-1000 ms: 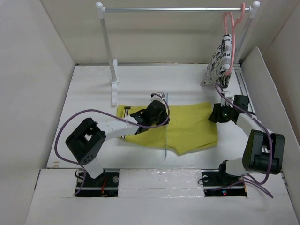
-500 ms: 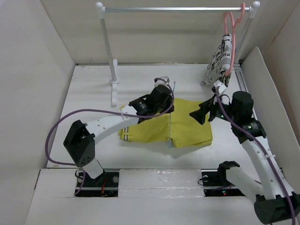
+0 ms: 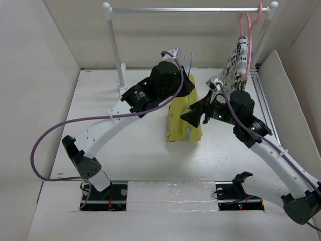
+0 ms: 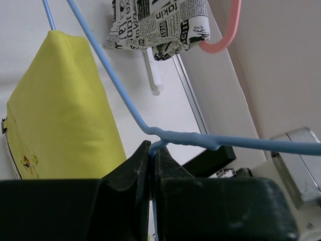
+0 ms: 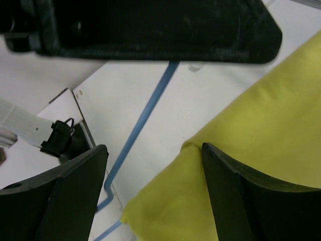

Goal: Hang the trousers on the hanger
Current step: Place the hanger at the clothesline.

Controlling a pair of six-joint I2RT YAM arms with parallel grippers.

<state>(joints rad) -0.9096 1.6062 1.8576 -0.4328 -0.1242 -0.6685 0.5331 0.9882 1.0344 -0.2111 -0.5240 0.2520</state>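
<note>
listing, largest first, we log: the white table (image 3: pixel 100 125); the trousers (image 3: pixel 183 113), draped over the hanger (image 4: pixel 190 136) and raised over mid-table; the left gripper (image 4: pixel 152 150), fingers pinched tight on the hanger's twisted neck; the right gripper (image 5: pixel 150 155), fingers spread wide, just beside the yellow cloth.

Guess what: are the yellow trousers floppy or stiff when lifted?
Probably floppy: the trousers hang folded and limp over the hanger. Likely light too, since that thin wire still looks straight. They might slide off if tilted.
</note>
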